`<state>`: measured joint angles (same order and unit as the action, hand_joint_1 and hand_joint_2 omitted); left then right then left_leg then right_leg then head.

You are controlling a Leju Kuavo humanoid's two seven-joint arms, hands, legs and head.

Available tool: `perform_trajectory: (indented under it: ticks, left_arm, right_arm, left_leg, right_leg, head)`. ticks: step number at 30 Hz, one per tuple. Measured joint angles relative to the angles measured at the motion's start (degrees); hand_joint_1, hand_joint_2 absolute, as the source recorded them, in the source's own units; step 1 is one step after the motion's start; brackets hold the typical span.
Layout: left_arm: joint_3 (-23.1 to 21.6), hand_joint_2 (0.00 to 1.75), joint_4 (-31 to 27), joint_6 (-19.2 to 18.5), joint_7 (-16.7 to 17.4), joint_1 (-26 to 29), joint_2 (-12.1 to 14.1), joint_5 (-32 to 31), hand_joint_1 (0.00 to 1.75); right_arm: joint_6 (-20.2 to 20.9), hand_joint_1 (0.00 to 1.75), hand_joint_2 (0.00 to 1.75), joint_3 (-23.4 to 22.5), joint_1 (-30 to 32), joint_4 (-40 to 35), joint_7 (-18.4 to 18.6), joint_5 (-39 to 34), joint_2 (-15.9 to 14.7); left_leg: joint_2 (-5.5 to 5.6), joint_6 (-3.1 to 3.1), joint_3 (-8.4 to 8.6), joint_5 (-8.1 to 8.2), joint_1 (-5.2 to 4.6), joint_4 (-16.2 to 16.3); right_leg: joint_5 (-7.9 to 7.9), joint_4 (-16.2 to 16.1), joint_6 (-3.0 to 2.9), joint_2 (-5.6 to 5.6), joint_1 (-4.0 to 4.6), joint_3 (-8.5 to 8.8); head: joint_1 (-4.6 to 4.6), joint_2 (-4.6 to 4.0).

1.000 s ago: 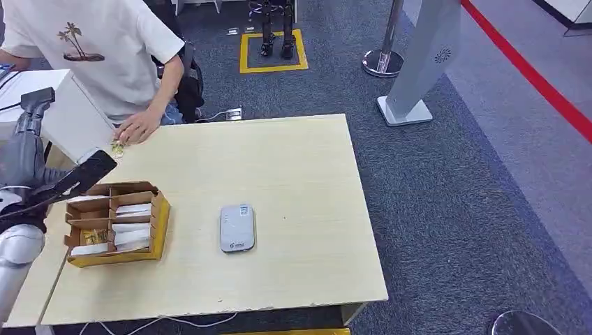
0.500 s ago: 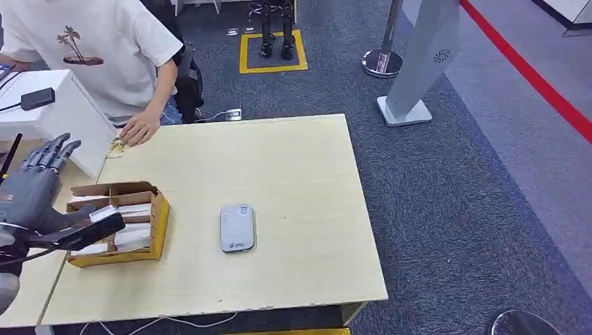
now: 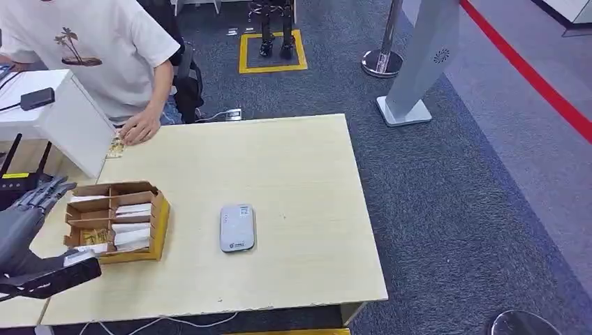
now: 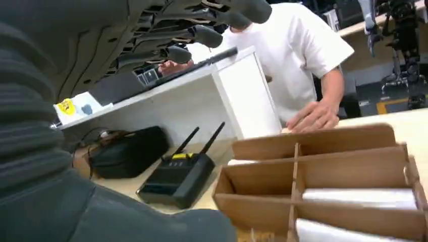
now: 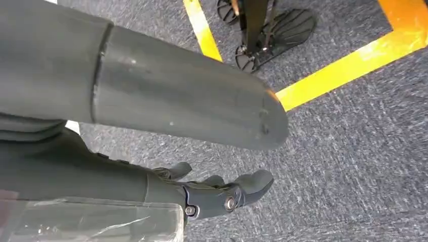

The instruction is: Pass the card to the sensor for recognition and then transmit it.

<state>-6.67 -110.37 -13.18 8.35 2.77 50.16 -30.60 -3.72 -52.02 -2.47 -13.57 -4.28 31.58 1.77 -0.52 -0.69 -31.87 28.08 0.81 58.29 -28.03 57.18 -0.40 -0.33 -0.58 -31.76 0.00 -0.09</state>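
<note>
I take the card box (image 3: 115, 222) as my reference landmark and work from left to right.

1. Left hand (image 3: 28, 234): it sits just left of the box, near the table's front-left corner. Its fingers (image 3: 45, 192) are spread and point away from me. A small pale piece shows at the thumb tip; I cannot tell whether this is a card or part of the hand. The left wrist view shows the fingers apart and nothing between them, so I read the hand as released and empty.

2. Card box: a cardboard tray with dividers, resting on the table (image 3: 293, 174). White cards (image 3: 131, 236) lie in its right-hand compartments. They are the task's object and none has visibly left the box.

3. Sensor (image 3: 237, 227): a grey flat reader lying right of the box, apart from it, with nothing on it.

4. A person's hand (image 3: 139, 129) rests on the table's far edge, beyond the box.

5. Right hand (image 5: 212, 194): it hangs over the carpet, fingers loosely apart, holding nothing.

Progress, in my judgement: no step is complete. Picking a card, presenting it to the sensor and handing it on all remain.
</note>
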Motion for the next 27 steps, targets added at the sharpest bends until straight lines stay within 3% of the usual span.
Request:
perform_trajectory:
  ticks: [5, 10, 18, 27]
  left_arm:
    - [3.35, 1.75, -1.84, 0.33, 0.0, 6.51, 0.15, -0.48, 0.0]
    - [4.48, 1.75, -2.3, 0.74, 0.0, 8.91, -0.17, -2.1, 0.0]
    - [3.42, 1.75, -0.68, 2.05, -0.02, 8.37, -3.56, -6.69, 0.0]
    - [-1.68, 1.75, 5.11, 2.62, 0.09, 1.77, -8.55, -9.12, 0.0]
  right_arm:
    - [0.0, 0.0, 0.0, -0.57, -0.03, -0.02, 0.02, 0.85, 0.02]
    - [0.0, 0.0, 0.0, -0.81, -0.1, -0.31, 0.02, 1.47, 0.04]
    - [0.0, 0.0, 0.0, -0.9, -0.28, -0.37, 0.09, 2.97, 0.04]
    - [0.2, 0.0, 0.0, -0.98, -0.86, -0.37, 0.02, 4.33, 0.04]
  left_leg:
    - [0.04, 0.0, -0.02, 0.0, 0.0, 0.0]
    - [0.08, 0.0, -0.02, 0.0, -0.01, 0.0]
    - [0.08, 0.0, 0.0, 0.0, 0.0, 0.0]
    - [0.12, 0.0, 0.01, -0.01, -0.01, 0.01]
  right_leg:
    - [-0.01, 0.0, 0.0, -0.03, 0.0, -0.02]
    - [-0.01, -0.01, 0.0, -0.07, 0.0, 0.0]
    - [0.0, -0.01, 0.0, -0.06, 0.0, 0.01]
    - [0.01, -0.01, 0.0, -0.11, 0.0, 0.01]
  head:
    - [-0.02, 0.02]
    - [-0.02, 0.0]
    - [-0.02, 0.0]
    - [-0.02, 0.0]
